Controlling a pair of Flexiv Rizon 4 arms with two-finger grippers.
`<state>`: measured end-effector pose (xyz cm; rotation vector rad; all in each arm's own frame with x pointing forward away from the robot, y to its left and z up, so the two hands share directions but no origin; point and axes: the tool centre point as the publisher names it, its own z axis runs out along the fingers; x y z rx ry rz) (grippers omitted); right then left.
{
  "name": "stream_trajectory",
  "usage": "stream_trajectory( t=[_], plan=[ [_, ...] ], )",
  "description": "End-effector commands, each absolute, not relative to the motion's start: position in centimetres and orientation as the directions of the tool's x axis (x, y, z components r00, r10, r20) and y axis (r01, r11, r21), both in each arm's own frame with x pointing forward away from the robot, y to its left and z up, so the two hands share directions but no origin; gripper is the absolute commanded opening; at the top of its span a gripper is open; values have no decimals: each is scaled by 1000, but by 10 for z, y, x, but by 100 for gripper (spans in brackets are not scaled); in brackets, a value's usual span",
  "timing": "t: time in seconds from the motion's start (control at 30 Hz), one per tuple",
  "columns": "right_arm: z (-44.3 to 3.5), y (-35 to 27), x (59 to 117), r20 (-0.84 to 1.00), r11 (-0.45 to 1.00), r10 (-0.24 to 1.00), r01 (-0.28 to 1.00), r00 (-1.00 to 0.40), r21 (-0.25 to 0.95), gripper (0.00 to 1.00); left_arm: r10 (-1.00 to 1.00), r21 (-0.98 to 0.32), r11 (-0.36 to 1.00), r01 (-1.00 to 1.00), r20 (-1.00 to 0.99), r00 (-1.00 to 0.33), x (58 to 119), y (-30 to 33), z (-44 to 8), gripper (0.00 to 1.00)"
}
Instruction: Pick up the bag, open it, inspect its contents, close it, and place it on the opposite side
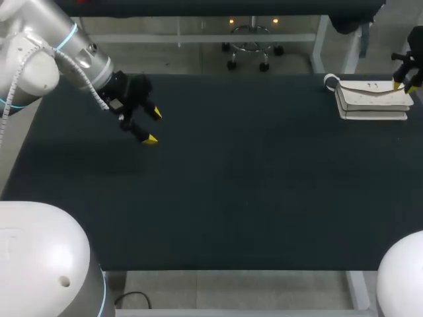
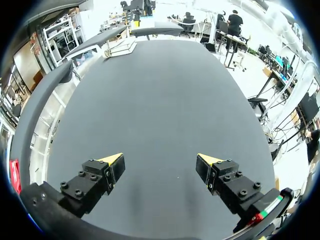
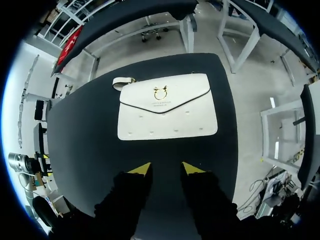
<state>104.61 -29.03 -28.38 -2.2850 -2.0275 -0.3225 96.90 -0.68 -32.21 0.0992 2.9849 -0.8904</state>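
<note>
The bag (image 1: 370, 99) lies flat at the far right corner of the worktop (image 1: 251, 185). It's a white envelope-style one, with the flap down. In the head view it's only seen at an angle, so it looks like a thin white slab with a small loop at its left end.

The right arm is almost entirely cut off at the head view's edge there. Only the right tool (image 1: 404, 86) shows, sitting over the bag's right end. That view doesn't show how high it hangs. In the right wrist view the right tool (image 3: 165, 168) is released, with a narrow gap between its yellow tips. The bag (image 3: 167, 107) is just ahead of them, with a strip of dark worktop in between.

The left tool (image 1: 153, 125) is well apart from all that, over the far left part of the worktop. It's released too, fingers spread wide with nothing between them (image 2: 160, 160). From its own wrist view the bag (image 2: 120, 48) is just a tiny pale shape at the far end, hard to make out.

For markings, there's a gold emblem (image 3: 160, 93) on the flap. Under it is a line of print too small to read.
</note>
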Motion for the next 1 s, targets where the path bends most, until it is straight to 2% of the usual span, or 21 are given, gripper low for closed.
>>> stream_trajectory(
  t=[0.03,0.5,1.0],
  plan=[
    [-286,-313,1041,250,-159,961,975,117,155,100,53,-548,834,69,-44,-998,969,-7,-323,100],
    [-315,-346,1056,290,-228,937,971,197,78,100,53,-548,834,69,-44,-998,969,-7,-323,100],
    [-321,-351,1057,309,-226,931,972,194,70,100,53,-548,834,69,-44,-998,969,-7,-323,100]
  ],
)
